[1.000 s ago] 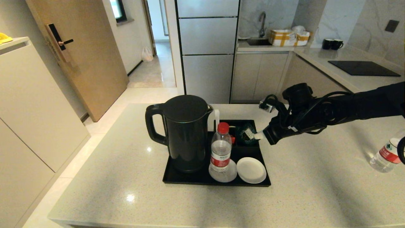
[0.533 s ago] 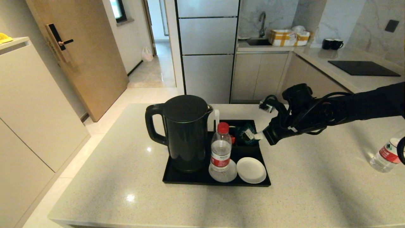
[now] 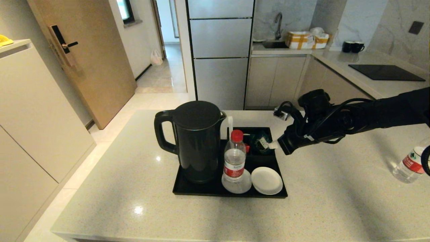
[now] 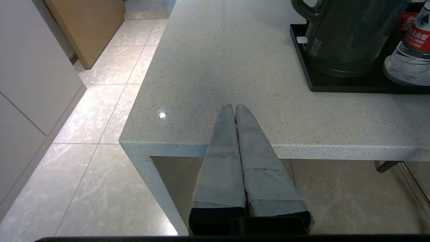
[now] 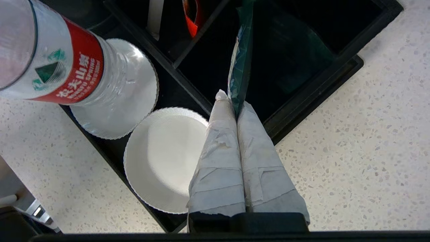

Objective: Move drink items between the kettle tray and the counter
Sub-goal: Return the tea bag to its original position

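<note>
My right gripper (image 3: 272, 144) (image 5: 232, 101) is shut on the dark green sachet (image 3: 260, 141) (image 5: 240, 64), holding it edge-on over the back right compartment of the black kettle tray (image 3: 281, 192) (image 5: 312, 97). A clear water bottle (image 3: 234, 158) (image 5: 57, 67) with red cap and label stands upright on a white coaster in the tray. A second water bottle (image 3: 409, 164) stands upright on the beige counter (image 3: 336, 201) at the far right. My left gripper (image 4: 234, 107) is shut and empty, parked at the counter's near left corner (image 4: 201, 84).
The tall black kettle (image 3: 196, 141) (image 4: 346, 30) fills the tray's left half. An empty white coaster (image 3: 266, 180) (image 5: 161, 158) lies at the tray's front right. A red packet (image 5: 193, 16) sits in a neighbouring compartment. The counter's front edge (image 4: 302, 151) is close to the left gripper.
The right gripper with the sachet has shifted slightly left and a little toward the tray. The left arm has not moved.
</note>
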`<state>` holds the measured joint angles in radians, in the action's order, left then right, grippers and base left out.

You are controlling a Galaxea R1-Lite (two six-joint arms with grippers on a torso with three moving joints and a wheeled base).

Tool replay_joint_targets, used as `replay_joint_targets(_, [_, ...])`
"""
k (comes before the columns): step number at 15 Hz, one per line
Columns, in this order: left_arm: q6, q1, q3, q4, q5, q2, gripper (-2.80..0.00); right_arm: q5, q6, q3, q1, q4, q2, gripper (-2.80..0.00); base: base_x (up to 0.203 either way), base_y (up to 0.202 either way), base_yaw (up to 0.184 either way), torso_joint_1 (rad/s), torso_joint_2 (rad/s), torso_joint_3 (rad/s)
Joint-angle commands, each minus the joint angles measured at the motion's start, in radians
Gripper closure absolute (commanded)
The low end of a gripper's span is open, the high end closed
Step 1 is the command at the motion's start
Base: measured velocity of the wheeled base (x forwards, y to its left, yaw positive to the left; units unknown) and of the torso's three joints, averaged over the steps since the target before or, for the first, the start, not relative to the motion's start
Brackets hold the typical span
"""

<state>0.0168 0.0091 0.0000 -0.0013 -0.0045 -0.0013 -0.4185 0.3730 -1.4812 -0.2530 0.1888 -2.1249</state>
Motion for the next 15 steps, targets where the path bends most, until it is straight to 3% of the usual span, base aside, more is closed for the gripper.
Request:
replay_joint_targets(1, [0.0, 0.001, 0.002, 0.0, 0.0, 0.001, 0.0, -0.003, 0.0, 0.004, -0.003, 0.001, 0.0, 0.0, 0.0, 0.0, 0.0, 0.0, 0.0, 0.0])
replay_joint_targets(15, [0.001, 0.001, 0.002, 0.0, 0.0, 0.001, 0.0, 0.001, -0.02, 0.002, -0.008, -0.001, -0.004, 0.0, 0.0, 0.0, 0.0, 0.0, 0.0, 0.0])
